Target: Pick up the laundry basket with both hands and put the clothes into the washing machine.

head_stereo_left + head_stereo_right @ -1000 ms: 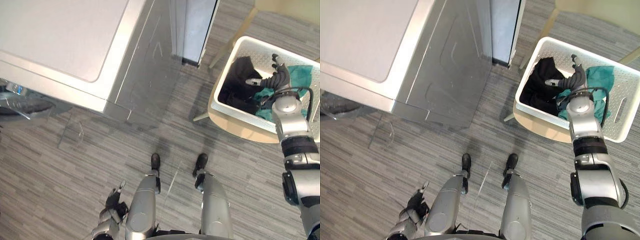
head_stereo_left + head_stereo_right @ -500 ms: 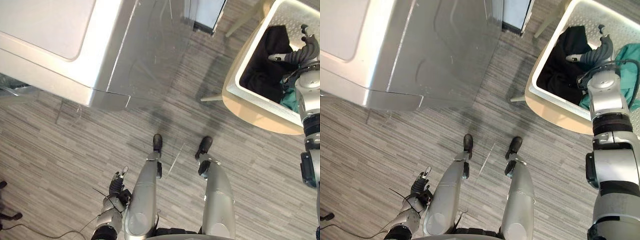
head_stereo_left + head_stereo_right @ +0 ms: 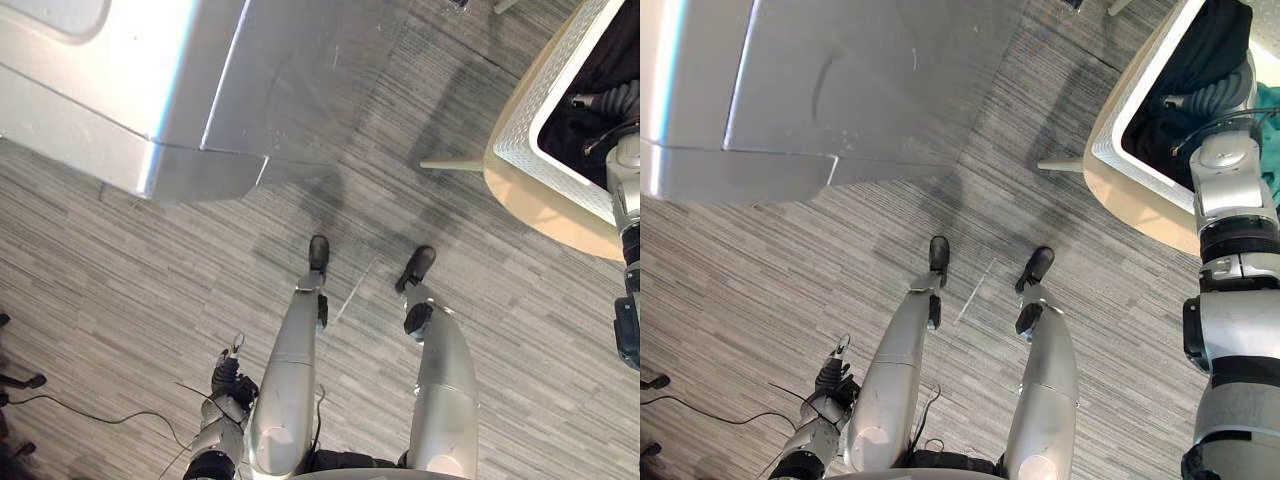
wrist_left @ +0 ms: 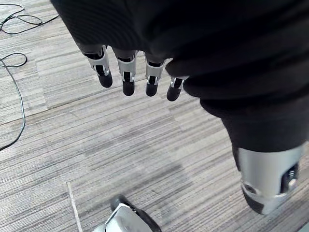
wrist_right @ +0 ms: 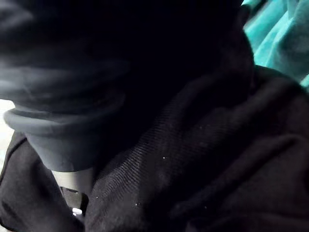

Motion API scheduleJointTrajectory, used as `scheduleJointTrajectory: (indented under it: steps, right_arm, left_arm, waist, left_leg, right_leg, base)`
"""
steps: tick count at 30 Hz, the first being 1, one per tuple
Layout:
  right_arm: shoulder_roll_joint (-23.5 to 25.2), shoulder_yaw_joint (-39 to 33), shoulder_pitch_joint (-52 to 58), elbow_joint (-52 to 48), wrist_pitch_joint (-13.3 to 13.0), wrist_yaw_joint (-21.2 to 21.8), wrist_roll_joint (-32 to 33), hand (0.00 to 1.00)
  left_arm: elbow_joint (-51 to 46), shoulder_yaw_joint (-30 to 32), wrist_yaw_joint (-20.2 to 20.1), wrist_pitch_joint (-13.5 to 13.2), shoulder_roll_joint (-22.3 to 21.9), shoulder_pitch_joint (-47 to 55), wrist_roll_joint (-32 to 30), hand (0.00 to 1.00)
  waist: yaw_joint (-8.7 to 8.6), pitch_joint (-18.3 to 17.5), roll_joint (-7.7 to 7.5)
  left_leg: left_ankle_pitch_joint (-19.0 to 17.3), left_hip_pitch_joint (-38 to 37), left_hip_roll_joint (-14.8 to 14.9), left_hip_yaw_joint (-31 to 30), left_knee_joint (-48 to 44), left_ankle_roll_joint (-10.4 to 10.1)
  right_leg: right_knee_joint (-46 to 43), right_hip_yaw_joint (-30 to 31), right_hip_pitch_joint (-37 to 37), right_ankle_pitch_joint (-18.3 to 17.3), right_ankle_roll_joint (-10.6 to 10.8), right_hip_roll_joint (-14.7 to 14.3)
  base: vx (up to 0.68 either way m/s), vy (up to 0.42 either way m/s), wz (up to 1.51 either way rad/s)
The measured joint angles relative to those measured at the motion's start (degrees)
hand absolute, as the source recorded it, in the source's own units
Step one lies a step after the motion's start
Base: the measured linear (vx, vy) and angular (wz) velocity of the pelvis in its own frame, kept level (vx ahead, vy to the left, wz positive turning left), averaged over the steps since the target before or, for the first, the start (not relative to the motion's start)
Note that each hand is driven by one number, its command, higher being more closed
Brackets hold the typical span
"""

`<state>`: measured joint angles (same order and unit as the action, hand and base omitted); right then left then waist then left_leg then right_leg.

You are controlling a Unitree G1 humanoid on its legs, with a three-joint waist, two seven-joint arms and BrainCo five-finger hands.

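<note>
Grey striped floor ran across the scene. A big silver-white washing machine stood at far left. At far right was a beige stool w/ the white laundry basket sitting on it, well apart from the washing machine. A black garment lay inside the basket, w/ teal cloth beside it on the right. R hand was down in the basket against the black garment. Its fingers were buried in cloth, so can't tell if clenched or loose. L hand hung low at near left over the floor, fingers straight and released, holding nothing.
</note>
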<state>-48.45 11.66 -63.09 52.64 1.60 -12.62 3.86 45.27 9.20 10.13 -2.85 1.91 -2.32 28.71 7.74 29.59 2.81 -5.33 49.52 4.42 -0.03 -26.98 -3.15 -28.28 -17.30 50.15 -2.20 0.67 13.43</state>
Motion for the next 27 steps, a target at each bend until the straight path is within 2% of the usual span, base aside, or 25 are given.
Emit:
scheduleJointTrajectory:
  steps: [7, 13, 16, 19, 21, 27]
  right_arm:
    - [0.94, -1.66, 4.02, 0.44, -0.63, -0.12, -2.51, 1.00]
    - [2.44, -1.72, 9.01, 2.26, 1.49, 0.07, -2.25, 1.00]
    - [2.64, -2.96, 9.73, 2.25, 2.43, -0.31, -2.17, 1.00]
    - [3.15, -7.21, 11.07, 1.94, 2.87, -1.90, -1.28, 1.00]
    - [3.82, -9.96, 11.71, 0.88, 3.53, -2.91, 0.83, 1.00]
    - [7.12, -17.59, 12.51, -11.27, 3.47, -5.75, 3.44, 1.00]
  left_arm:
    - [0.25, -0.06, 0.07, 0.11, -0.03, -0.15, -0.02, 0.00]
    - [0.36, -0.07, 0.26, 0.24, -0.12, -0.13, -0.02, 0.00]
    - [1.03, 0.07, 0.57, 0.26, -0.07, -0.11, -0.02, 0.00]
    - [2.32, 0.46, 1.24, 0.47, 0.06, -0.07, -0.02, 0.00]
    - [2.81, 0.56, 1.31, 0.79, 0.52, 0.32, -0.02, 0.00]
    - [5.58, 2.82, 1.36, 2.06, 0.97, 1.03, -0.04, 0.00]
  waist:
    - [0.39, -0.04, -0.07]
    - [0.27, -0.25, -0.41]
    - [-0.41, -0.26, -0.43]
    - [-0.71, -0.63, -0.98]
    - [-0.77, -1.32, -1.97]
    - [-2.38, -2.69, -3.24]
  left_leg:
    - [0.27, -1.79, 0.32, -0.55, 0.07, -0.31]
    - [0.47, -6.51, -0.09, -1.39, 1.06, -0.44]
    - [0.64, -8.19, -0.47, -1.36, 1.29, -0.21]
    - [1.16, -11.03, -0.76, -1.36, 2.64, -0.14]
    - [1.71, -13.36, -0.88, -1.33, 3.99, -0.29]
    - [2.14, -20.22, -0.86, -1.30, 6.46, -0.60]
  right_leg:
    - [-0.41, -0.64, -1.80, 0.08, -0.05, -0.18]
    - [-0.35, -1.81, -6.87, -0.48, -0.07, -0.04]
    - [-0.34, -2.19, -8.78, -0.55, 0.03, 0.35]
    - [0.36, -2.55, -11.53, -0.54, 0.08, 0.60]
    - [0.66, -2.67, -13.28, -0.55, 0.09, 0.70]
    - [1.36, -2.91, -19.45, -1.21, 0.65, 0.80]
  base:
    - [0.02, -0.006, 0.01]
    - [0.05, -0.018, 0.10]
    - [0.03, -0.001, 0.08]
    - [0.03, 0.006, 0.07]
    - [0.05, -0.015, 0.04]
    - [0.01, -0.004, 0.00]
